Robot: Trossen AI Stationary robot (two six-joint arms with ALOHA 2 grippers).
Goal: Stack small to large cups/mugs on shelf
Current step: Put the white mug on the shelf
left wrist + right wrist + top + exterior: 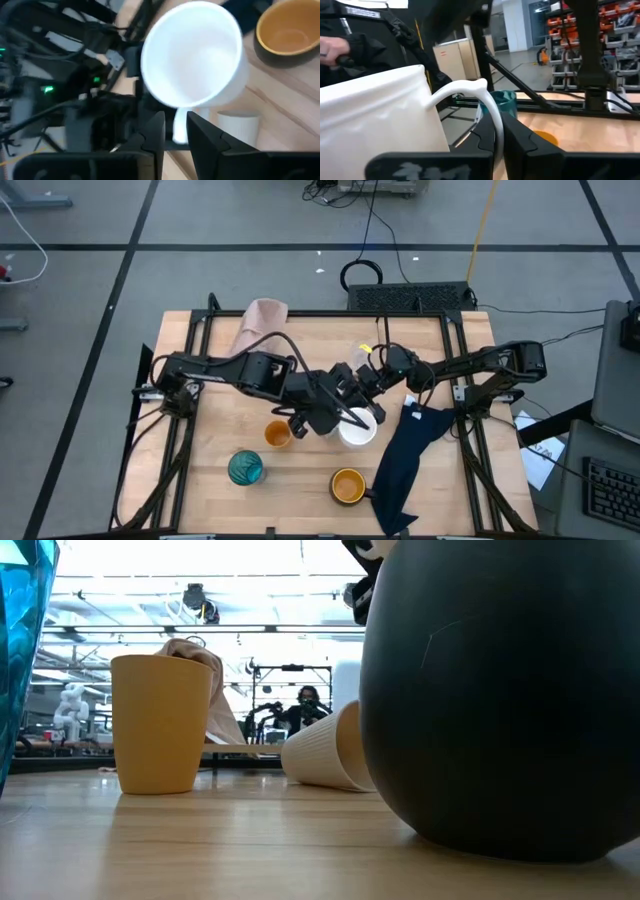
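The white handled mug (357,427) is at the table's middle, mouth up, between both grippers. My left gripper (175,135) reaches it from the left and my right gripper (499,145) from the far right; only the right is shut on its handle. The small orange cup (277,434) and the teal glass (245,468) stand on their bases near the front left. The orange-yellow mug (347,485), dark outside, stands at the front. The beige cup (325,755) lies on its side. The black rod shelf (410,297) is at the far edge. My left gripper is part open near the mug's handle (180,120), coming slanting down from the table's left. The mug's mouth faces the wrist camera. Its base is clear of the table. My right gripper has the handle's outer curve (494,117) between its two fingers, which come about level from the far right and lie across the handle. The mug's wall (380,120) stands nearly upright beside the fingers.
A navy cloth (410,450) lies at the right front, hanging toward the near edge. A pink cloth (262,325) lies at the far left. A person (305,705) is in the room beyond the table. Bare wood shows along the left side and far middle.
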